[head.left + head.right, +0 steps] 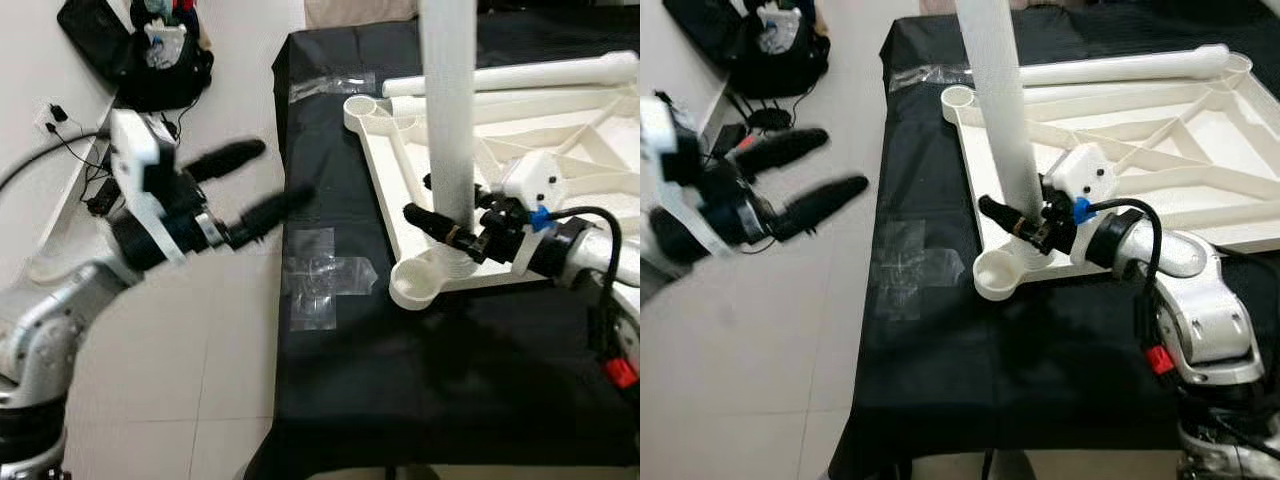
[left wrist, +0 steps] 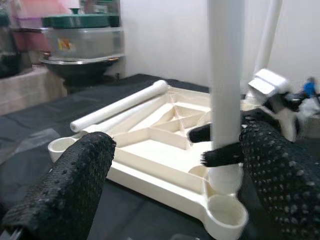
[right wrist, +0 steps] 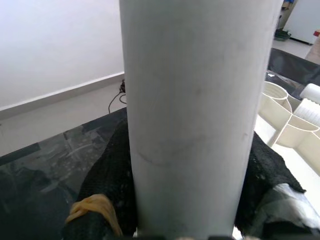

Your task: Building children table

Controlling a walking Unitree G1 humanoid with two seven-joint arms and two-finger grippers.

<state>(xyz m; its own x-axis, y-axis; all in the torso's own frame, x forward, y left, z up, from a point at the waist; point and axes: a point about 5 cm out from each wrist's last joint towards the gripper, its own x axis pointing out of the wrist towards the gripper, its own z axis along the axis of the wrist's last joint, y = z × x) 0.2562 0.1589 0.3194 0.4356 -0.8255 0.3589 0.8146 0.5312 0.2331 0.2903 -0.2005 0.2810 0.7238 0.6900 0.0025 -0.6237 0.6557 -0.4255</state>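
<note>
The right gripper (image 1: 1025, 222) has its black fingers closed around the lower end of a tall white plastic tube leg (image 1: 995, 110), which stands upright at a round corner socket of the cream plastic tabletop frame (image 1: 1200, 150); whether the tube sits seated in the socket I cannot tell. That frame lies upside down on the black-draped surface (image 1: 1020, 380), its ribbing facing up. Off the surface's left edge, over the pale tiled floor (image 1: 190, 330), the left gripper (image 1: 262, 185) hovers with its fingers spread wide and nothing between them, pointed toward the standing leg. Clear tape patches (image 1: 320, 280) sit on the cloth near the corner. Farther back, a second white tube leg (image 1: 520, 76) lies across the frame, and a black bag (image 1: 160, 50) rests on the floor by the wall
</note>
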